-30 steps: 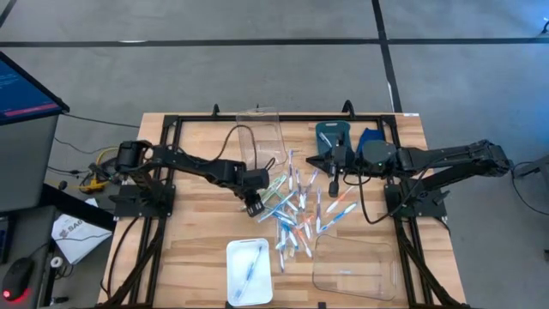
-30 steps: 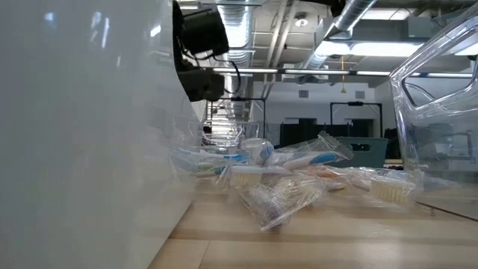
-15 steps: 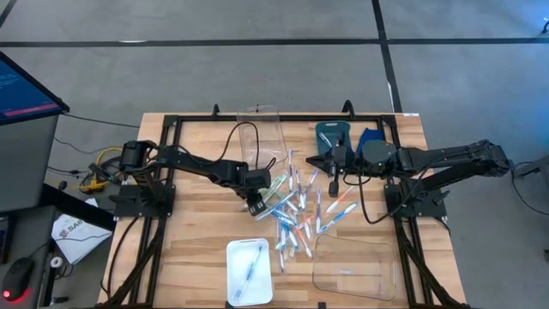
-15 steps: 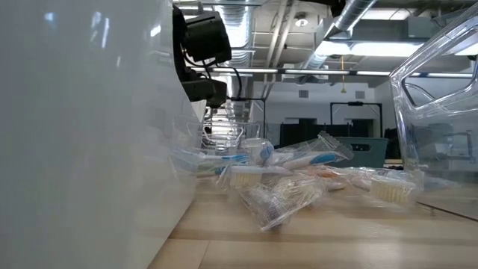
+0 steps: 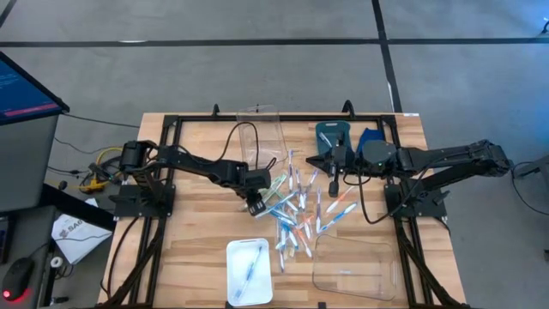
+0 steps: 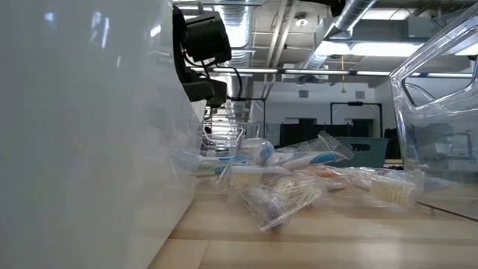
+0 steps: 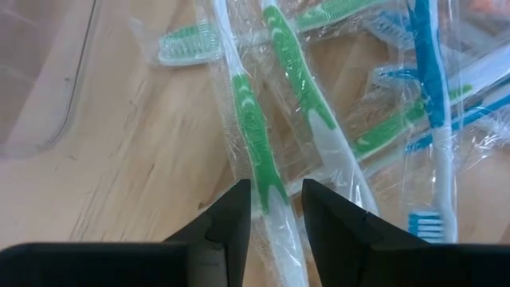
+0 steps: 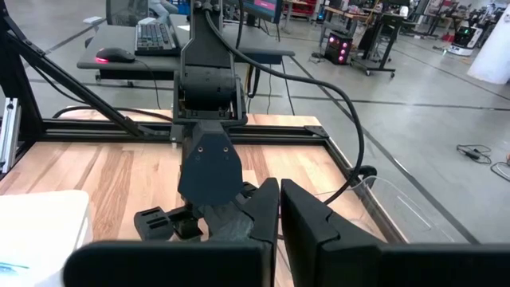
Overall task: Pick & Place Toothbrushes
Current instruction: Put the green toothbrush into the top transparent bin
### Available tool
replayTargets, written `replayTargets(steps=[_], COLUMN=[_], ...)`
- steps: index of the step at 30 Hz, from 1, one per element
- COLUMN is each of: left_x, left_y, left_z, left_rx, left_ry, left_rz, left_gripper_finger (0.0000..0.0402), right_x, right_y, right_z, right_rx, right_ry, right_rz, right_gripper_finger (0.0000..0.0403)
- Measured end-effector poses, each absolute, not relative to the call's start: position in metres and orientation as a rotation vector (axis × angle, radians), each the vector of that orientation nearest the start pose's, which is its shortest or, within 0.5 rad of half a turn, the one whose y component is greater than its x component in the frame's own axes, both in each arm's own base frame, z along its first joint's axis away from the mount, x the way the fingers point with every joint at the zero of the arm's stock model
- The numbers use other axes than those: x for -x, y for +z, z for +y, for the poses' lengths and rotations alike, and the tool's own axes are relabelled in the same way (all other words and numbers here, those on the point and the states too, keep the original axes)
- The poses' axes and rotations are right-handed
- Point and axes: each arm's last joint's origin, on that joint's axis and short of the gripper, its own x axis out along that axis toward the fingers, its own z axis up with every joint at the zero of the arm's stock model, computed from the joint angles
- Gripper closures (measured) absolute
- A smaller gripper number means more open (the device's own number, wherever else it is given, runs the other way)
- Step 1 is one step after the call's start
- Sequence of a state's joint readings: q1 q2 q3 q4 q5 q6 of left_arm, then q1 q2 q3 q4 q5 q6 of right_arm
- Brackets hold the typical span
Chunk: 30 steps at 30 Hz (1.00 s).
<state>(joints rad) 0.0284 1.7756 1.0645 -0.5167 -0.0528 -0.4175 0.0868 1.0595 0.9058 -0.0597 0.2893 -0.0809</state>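
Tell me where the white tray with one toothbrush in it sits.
In the high view the white tray sits at the table's near edge, left of the clear tray and below the toothbrush pile.

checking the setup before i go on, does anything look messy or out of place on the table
Yes: the toothbrushes lie in a loose, crisscrossed heap mid-table, still in crinkled clear wrappers, while only one sits in the white tray. The left gripper straddles a green one.
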Motion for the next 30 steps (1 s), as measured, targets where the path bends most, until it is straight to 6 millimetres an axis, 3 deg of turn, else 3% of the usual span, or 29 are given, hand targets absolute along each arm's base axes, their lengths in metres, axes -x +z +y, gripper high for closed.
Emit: replayTargets(steps=[22,30], left_x=[-0.3247,-0.3229], left_y=[0.1546,0.1601], left_z=[0.0035,0.0066], left_rx=[0.318,0.497], left_ry=[0.363,0.491], left_rz=[1.252,1.205], left_gripper_finger=[0.0294,0.0294], right_x=[-0.2354,-0.2354], right_y=[0.3352,0.3353], right_z=[0.0124,0.0124], right_rx=[0.128,0.127], right_ry=[-0.192,-0.192], right_rz=[0.219,0.218], right_gripper_finger=[0.0393,0.0393])
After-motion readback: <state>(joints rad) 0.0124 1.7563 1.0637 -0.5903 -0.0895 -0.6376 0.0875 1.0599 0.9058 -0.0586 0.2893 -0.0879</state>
